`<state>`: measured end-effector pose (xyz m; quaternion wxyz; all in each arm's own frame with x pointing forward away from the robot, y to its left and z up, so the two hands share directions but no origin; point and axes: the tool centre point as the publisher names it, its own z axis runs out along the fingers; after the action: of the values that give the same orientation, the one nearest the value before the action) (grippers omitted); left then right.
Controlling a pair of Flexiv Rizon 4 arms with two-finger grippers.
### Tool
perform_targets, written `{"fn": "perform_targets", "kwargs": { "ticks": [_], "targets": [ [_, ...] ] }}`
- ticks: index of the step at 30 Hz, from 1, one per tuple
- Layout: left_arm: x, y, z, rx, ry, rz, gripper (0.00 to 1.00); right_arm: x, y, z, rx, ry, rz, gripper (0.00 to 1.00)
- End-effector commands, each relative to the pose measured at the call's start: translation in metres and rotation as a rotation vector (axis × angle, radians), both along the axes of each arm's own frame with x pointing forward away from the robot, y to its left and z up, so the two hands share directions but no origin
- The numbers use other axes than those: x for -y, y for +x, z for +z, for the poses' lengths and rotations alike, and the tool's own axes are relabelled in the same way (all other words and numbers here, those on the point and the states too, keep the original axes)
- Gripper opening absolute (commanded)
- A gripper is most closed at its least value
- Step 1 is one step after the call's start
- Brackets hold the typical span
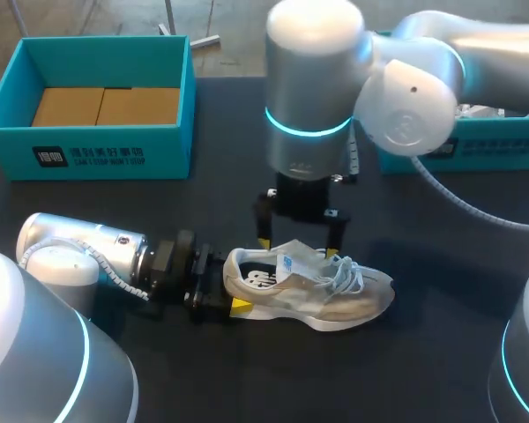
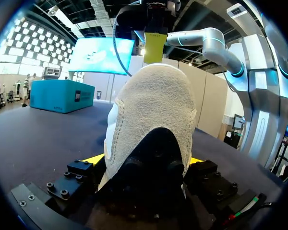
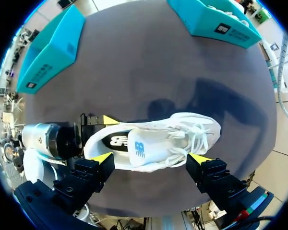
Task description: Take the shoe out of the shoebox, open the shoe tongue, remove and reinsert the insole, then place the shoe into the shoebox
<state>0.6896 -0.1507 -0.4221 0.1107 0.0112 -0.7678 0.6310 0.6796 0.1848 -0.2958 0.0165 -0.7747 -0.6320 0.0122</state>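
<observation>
While the left gripper (image 1: 234,284) pinches the heel of the shoe (image 1: 335,295) toward the table's (image 1: 115,203) near edge, the right gripper (image 1: 300,247) hangs spread over it.

Shoe (image 1: 310,289): white mesh cloth, heel fuzzy, rough. Table (image 1: 115,207): matt. Shoebox (image 1: 106,152): matt card. Right arm (image 1: 314,79) shell glossy, smooth.

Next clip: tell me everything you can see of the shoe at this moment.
The shoe is a white and cream sneaker with a rough, suede-looking heel. It stands on its sole on the dark table, toe toward the robot's right. It has white laces, a tongue with a blue logo, and a dark insole showing in the opening. The left gripper is shut on its heel. The open right gripper straddles it from above; contact is unclear.
</observation>
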Motion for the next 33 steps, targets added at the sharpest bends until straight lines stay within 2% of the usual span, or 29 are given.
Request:
{"fn": "perform_targets", "kwargs": {
  "ticks": [1, 21, 33],
  "targets": [
    [-0.002, 0.001, -0.004, -0.001, 0.000, 0.002, 0.00, -0.034, -0.005, -0.013, 0.034, -0.147, -0.118, 1.00],
    [-0.002, 0.001, -0.004, -0.001, 0.000, 0.002, 0.00, -0.033, -0.005, -0.032, 0.067, -0.300, -0.152, 1.00],
    [-0.002, 0.001, -0.004, -0.001, 0.000, 0.002, 0.00, -0.015, -0.002, -0.038, 0.088, -0.321, -0.181, 1.00]
  ]
}}
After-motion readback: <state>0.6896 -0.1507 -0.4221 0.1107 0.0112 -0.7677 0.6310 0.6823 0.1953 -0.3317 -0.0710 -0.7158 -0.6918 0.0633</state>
